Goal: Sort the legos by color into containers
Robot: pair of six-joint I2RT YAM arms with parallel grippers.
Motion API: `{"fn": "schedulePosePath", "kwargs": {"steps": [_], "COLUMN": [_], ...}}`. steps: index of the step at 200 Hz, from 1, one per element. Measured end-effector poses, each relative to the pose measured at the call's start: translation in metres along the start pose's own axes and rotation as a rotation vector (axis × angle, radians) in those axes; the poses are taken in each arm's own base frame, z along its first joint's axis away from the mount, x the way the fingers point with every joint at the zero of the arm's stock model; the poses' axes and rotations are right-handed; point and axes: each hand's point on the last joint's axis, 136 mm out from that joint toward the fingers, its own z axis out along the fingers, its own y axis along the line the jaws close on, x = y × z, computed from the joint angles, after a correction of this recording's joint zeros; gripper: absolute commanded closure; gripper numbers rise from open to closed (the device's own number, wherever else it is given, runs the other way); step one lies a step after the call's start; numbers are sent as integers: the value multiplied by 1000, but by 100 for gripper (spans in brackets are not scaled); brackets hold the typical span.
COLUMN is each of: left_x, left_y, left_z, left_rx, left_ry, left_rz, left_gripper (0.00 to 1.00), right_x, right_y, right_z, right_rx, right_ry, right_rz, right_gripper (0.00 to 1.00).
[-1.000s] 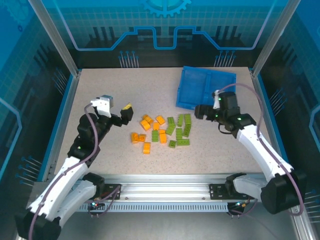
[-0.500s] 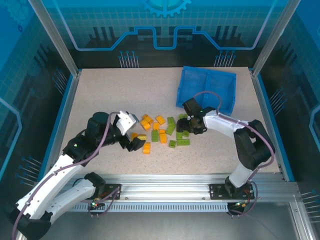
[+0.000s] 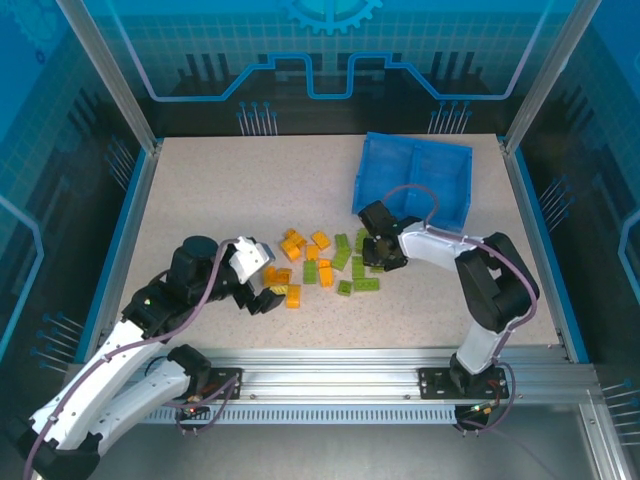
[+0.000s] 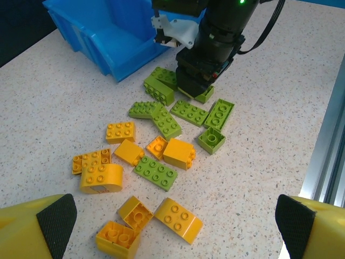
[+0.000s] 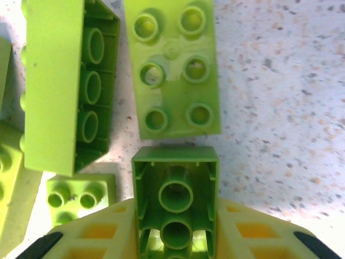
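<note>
At the green side of the pile: right gripper (image 3: 383, 252) clamped on a green brick (image 5: 175, 200), hollow underside toward the wrist camera, its near end hidden between the fingers
Left gripper: (image 3: 268, 297) jaws spread wide, holding nothing, high over the orange bricks (image 4: 175, 218); black pads (image 4: 56, 218) cut off at the lower corners of its wrist view
Legos: loose on the table (image 3: 200, 190), orange left, green right, some touching
Tray: blue (image 3: 440, 185), far right, just beyond the pile; cropped in the left wrist view
</note>
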Motion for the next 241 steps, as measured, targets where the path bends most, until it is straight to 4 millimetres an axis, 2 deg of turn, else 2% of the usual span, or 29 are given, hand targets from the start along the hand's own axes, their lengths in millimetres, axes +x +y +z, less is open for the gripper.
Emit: {"fn": "schedulePosePath", "kwargs": {"steps": [24,50,65,78,87,99,118,136,169,190,211,241], "left_x": [0,1,2,1,1,1,1,0,-3,-5,-5,-4], "left_y": [0,-1,-1,-1,-1,-1,-1,-1,-3,-2,-2,-1], "left_z": [0,-1,-2,-2,-2,-2,-2,-4,-10,-11,-11,-9], "left_rx": [0,-1,-2,-4,-4,-4,-5,-7,-15,-19,-22,-20], "left_ry": [-1,-5,-9,-15,-16,-16,-18,-25,-51,-61,-61,-54], "left_rz": [0,2,3,5,5,6,6,7,16,20,20,18], "left_gripper": [1,1,1,1,1,1,1,1,1,1,1,1], "right_x": [-8,-39,-69,-105,-131,-159,-202,-226,-231,-222,-212,-211], "right_y": [-4,-14,-32,-59,-79,-100,-119,-133,-163,-173,-175,-174], "right_z": [-30,-97,-137,-163,-174,-177,-156,-114,-32,4,20,15], "right_rx": [-21,-66,-72,-43,-5,39,85,112,160,174,181,169], "right_ry": [-77,-269,-386,-476,-522,-544,-522,-454,-293,-204,-148,-142], "right_rz": [8,20,57,112,145,172,185,198,239,249,242,249], "right_gripper": [67,68,68,69,69,69,69,70,68,62,57,53]}}
